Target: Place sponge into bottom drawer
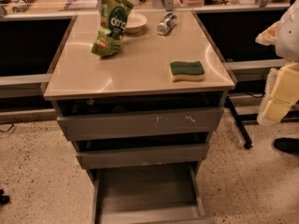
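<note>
The sponge, dark green on top over pale yellow foam, lies flat near the front right corner of the beige cabinet top. The bottom drawer is pulled out towards me; its flat grey floor is bare. My gripper, pale yellow below a white arm, hangs at the right edge of the view. It is off the cabinet, to the right of the sponge and above the top's level, and it holds nothing that I can see.
A green snack bag, a white bowl and a can lying on its side sit at the back of the top. The scratched top drawer front and the middle drawer stick out slightly. A black table leg stands on the right.
</note>
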{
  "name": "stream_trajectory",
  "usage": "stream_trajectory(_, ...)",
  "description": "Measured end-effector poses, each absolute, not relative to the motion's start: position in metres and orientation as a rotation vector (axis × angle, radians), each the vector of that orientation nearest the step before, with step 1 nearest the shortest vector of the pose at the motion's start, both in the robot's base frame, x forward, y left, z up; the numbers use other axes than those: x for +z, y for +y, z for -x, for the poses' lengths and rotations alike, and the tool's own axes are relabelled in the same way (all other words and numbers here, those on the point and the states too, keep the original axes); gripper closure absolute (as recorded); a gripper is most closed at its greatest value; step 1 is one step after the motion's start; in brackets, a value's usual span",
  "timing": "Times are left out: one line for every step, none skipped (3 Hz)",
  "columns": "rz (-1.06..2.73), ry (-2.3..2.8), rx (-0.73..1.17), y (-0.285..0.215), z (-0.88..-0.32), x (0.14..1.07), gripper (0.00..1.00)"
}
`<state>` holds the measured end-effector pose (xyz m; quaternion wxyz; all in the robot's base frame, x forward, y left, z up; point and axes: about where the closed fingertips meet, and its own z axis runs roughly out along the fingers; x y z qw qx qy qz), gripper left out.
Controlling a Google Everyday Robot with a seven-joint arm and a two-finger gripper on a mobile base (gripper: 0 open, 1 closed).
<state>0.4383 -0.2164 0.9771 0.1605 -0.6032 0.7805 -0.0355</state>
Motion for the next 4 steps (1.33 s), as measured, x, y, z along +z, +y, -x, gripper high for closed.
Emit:
stream_trajectory(1.723, 2.229, -0.101, -0.216, -0.438, 0.977, 0.00)
stream_trajectory(1.715, 2.226, -0.068, -0.217, -0.442, 0.956, 0.19)
stream_trajectory(1.728, 2.219, 0.041, -0.206, -0.453, 0.891, 0.42)
stream_trajectory(1.725, 2.232, 0.160, -0.189, -0.468, 0.799, 0.66)
